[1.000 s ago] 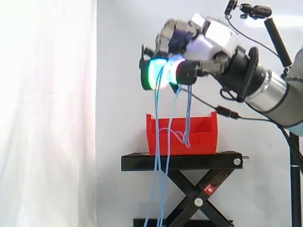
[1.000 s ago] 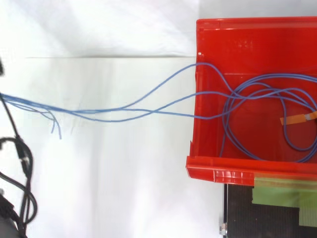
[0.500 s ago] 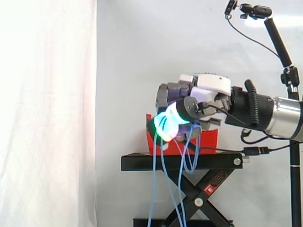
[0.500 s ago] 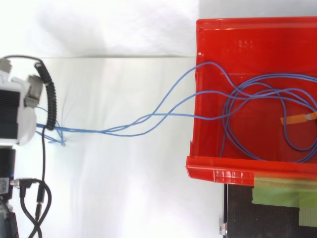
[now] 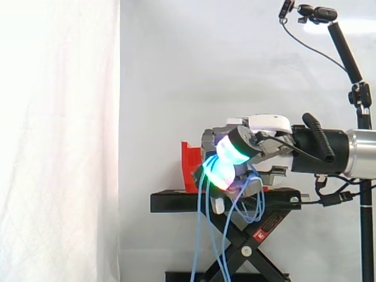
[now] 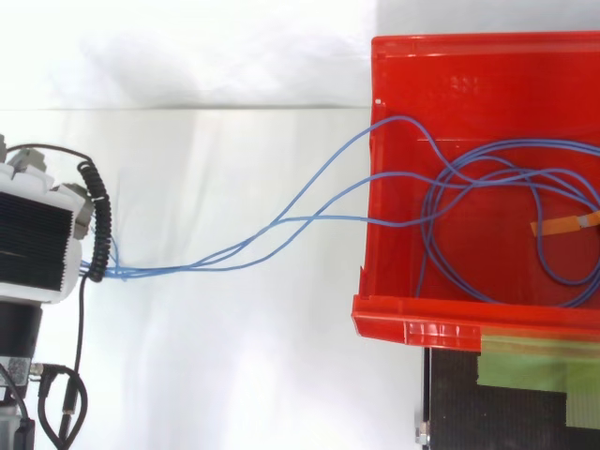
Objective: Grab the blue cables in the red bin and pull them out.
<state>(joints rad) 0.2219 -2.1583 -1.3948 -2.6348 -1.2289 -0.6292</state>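
Several thin blue cables (image 6: 328,218) run from the red bin (image 6: 422,330) leftwards across the white surface to my hand (image 6: 36,246). Their far ends lie coiled inside the bin, near an orange tape tag (image 6: 562,225). In the side view my hand (image 5: 241,150) is level with the bin (image 5: 189,167) and just in front of it, fingers curled, pads glowing green and cyan. It is shut on the cables, which drop from it in loops and long strands (image 5: 198,235) past the stand towards the floor.
The bin sits on a black scissor stand (image 5: 176,202) to the right of the white curtain. A strip of green tape (image 6: 534,361) lies on the stand below the bin's rim. A thin black camera boom (image 5: 343,47) rises at the upper right.
My hand has come down from well above the bin to about the stand's top, keeping hold of the cables. The strands have gone slacker, and the hand has entered the top view at the left.
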